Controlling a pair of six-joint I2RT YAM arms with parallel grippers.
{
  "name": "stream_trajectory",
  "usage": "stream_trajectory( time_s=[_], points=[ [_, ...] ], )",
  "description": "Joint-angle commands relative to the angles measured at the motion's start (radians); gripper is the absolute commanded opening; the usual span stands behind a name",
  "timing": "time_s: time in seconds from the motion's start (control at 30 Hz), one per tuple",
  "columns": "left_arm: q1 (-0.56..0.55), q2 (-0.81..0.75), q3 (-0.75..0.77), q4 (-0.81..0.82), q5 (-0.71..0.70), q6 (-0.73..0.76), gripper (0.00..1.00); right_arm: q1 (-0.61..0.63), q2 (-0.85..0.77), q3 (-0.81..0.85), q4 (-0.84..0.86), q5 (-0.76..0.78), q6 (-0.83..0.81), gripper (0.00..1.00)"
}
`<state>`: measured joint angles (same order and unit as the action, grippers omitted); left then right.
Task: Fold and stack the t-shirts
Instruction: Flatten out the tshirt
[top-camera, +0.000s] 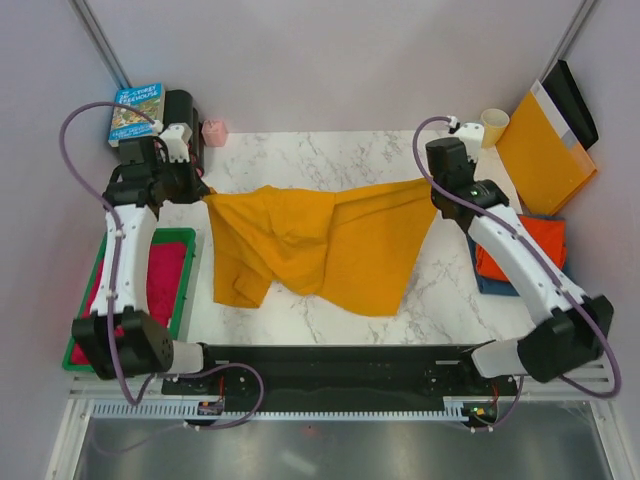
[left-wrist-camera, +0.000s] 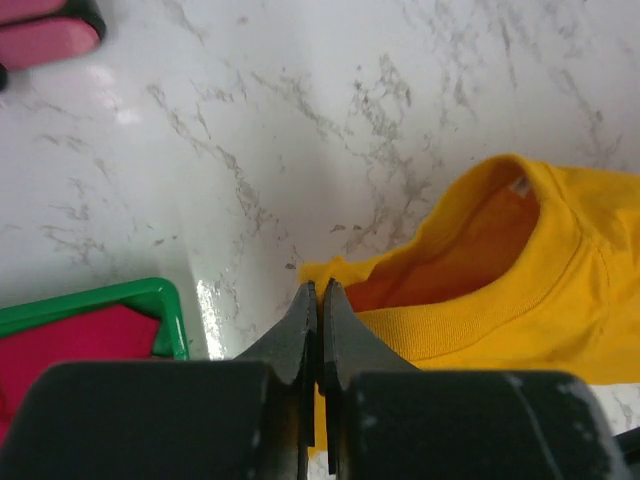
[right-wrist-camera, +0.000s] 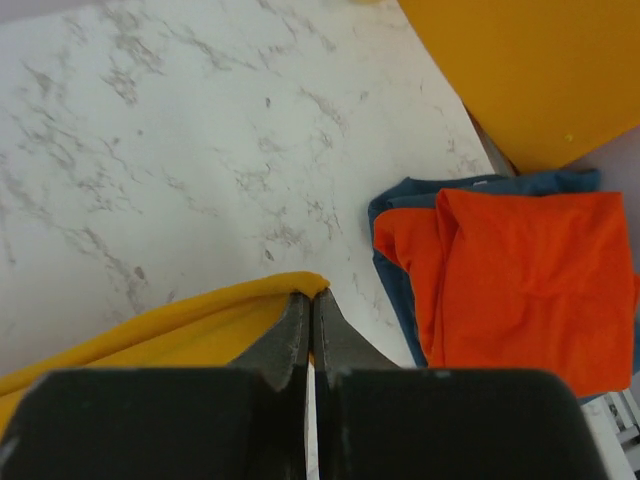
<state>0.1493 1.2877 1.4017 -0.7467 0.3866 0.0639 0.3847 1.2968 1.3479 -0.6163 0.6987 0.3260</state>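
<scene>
you had the mustard-yellow t-shirt (top-camera: 310, 250) strung between both arms, its top edge running across the middle of the counter, closer to the far edge than the near one. your left claw (left-wrist-camera: 318, 292) was pinched fully closed on the cloth close to the collar. your right claw (right-wrist-camera: 311, 300) was closed just as tight on a thin edge of the same shirt. the rest of the shirt draped toward the near edge, bunched and creased in the middle. the orange-red t-shirt (right-wrist-camera: 530, 280) lay folded on the blue t-shirt (right-wrist-camera: 395, 215) by the right edge. this looked like the spreading step for the yellow shirt. next you would have needed to draw it taut and lay it flat before any fold.
</scene>
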Motion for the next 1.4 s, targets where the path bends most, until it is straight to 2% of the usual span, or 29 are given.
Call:
stream_trajectory(
  time_s=[0.0,0.1,0.13,0.17,0.2,0.23,0.27,0.33,0.37,0.4,0.47,0.57,0.7,0.83,0.97,1.07,1.27,1.37],
  points=[
    [0.004,0.122,-0.02,0.145,-0.021,0.001,0.02,-0.066,0.154,0.025,0.128,0.036,0.054,0.0],
    [0.004,0.223,0.009,0.199,-0.041,-0.001,0.02,-0.096,0.243,0.063,0.179,0.07,0.062,0.0],
    [0.003,0.261,0.02,0.207,-0.046,-0.004,0.05,-0.099,0.258,0.068,0.203,0.09,0.056,0.0],
    [0.004,0.281,0.048,0.216,-0.046,-0.007,0.22,-0.102,0.274,0.074,0.246,0.09,0.033,0.0],
    [0.003,0.297,0.06,0.219,-0.049,-0.01,0.33,-0.104,0.309,0.106,0.259,0.091,0.025,0.01],
    [0.003,0.311,0.074,0.222,-0.057,-0.015,0.45,-0.104,0.329,0.129,0.262,0.09,0.018,0.07],
    [0.003,0.335,0.097,0.225,-0.061,-0.025,0.66,-0.106,0.349,0.155,0.259,0.069,0.012,0.27],
    [0.003,0.348,0.112,0.224,-0.083,-0.035,0.88,-0.106,0.392,0.217,0.245,0.044,0.008,0.46],
    [0.003,0.343,0.117,0.224,-0.097,-0.042,0.95,-0.104,0.397,0.224,0.244,0.016,0.015,0.64],
    [0.003,0.332,0.114,0.227,-0.101,-0.044,1.0,-0.102,0.392,0.23,0.244,0.006,0.019,0.69],
    [0.003,0.29,0.088,0.228,-0.11,-0.033,1.0,-0.089,0.383,0.227,0.244,-0.014,0.019,0.76],
    [0.001,0.217,-0.004,0.224,-0.088,-0.003,1.0,-0.052,0.342,0.183,0.244,-0.021,0.025,0.78],
    [-0.014,0.043,-0.171,0.184,-0.032,0.076,0.98,0.0,0.254,0.041,0.231,-0.067,0.053,0.78],
    [-0.046,-0.04,-0.294,0.081,-0.028,0.155,0.96,0.084,0.187,-0.091,0.222,-0.079,0.079,0.74],
    [-0.079,-0.028,-0.34,0.053,-0.023,0.172,0.9,0.154,0.151,-0.206,0.222,-0.087,0.145,0.72],
    [-0.105,0.041,-0.33,0.061,-0.019,0.157,0.87,0.206,0.163,-0.239,0.211,-0.091,0.198,0.7],
    [-0.25,0.176,-0.273,0.09,-0.109,0.132,0.77,0.321,0.18,-0.234,0.158,-0.047,0.266,0.68],
    [-0.286,0.141,-0.297,0.087,-0.12,0.149,0.75,0.367,0.171,-0.231,0.125,-0.022,0.281,0.68]
  ],
)
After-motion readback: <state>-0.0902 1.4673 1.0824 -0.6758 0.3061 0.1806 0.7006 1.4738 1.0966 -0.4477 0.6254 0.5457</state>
